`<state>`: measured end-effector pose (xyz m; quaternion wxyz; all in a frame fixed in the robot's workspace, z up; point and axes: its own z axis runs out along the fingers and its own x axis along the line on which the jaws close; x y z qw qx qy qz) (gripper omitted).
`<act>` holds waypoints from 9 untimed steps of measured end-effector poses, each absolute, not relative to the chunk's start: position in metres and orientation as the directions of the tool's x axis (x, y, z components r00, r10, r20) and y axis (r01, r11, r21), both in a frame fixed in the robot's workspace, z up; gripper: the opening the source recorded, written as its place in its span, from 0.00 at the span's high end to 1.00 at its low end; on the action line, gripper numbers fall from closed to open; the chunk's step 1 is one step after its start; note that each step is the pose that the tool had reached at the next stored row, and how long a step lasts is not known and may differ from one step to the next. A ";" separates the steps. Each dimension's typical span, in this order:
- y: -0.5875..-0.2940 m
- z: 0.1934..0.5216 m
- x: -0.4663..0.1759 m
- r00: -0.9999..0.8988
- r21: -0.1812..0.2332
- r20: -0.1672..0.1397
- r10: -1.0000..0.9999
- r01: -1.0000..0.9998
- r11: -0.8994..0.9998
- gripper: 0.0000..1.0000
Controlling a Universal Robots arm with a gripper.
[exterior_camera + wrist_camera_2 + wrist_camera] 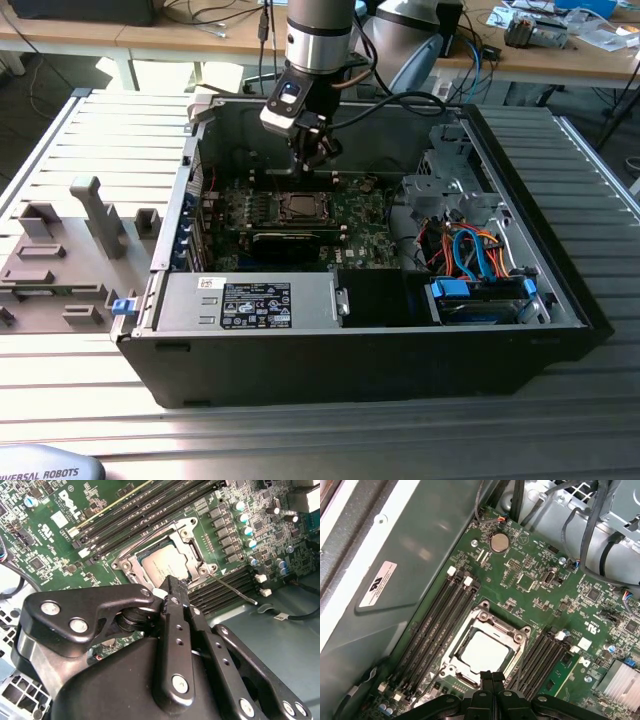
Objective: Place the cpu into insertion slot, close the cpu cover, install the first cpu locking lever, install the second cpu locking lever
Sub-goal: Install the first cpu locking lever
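The cpu (167, 562) (482, 652), a flat square with a dull silver top, lies in the socket (297, 207) on the green motherboard. The cpu cover (192, 530) (495, 621), a thin silver frame, lies flat around it. A thin metal locking lever (235, 590) sticks out from one socket corner, slanting over the memory slots. My gripper (318, 155) (175, 582) (487, 676) hangs above the socket's edge, over the board. Its two black fingers are pressed together with nothing between them.
The open black computer case (560, 300) lies on a slatted metal table. Inside it are a power supply (250, 303), a drive cage with blue and orange cables (480, 255), and a black card (290, 240) in front of the socket. Grey fixtures (70, 250) stand at the exterior view's left.
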<state>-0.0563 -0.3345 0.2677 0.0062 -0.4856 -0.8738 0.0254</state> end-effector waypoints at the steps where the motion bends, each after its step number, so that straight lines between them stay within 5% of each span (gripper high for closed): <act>1: -0.335 0.268 -0.056 -0.532 -0.050 -0.014 0.847 0.846 0.530 0.89; 9: -0.335 0.268 -0.056 -0.550 -0.050 -0.014 0.835 0.835 0.548 0.89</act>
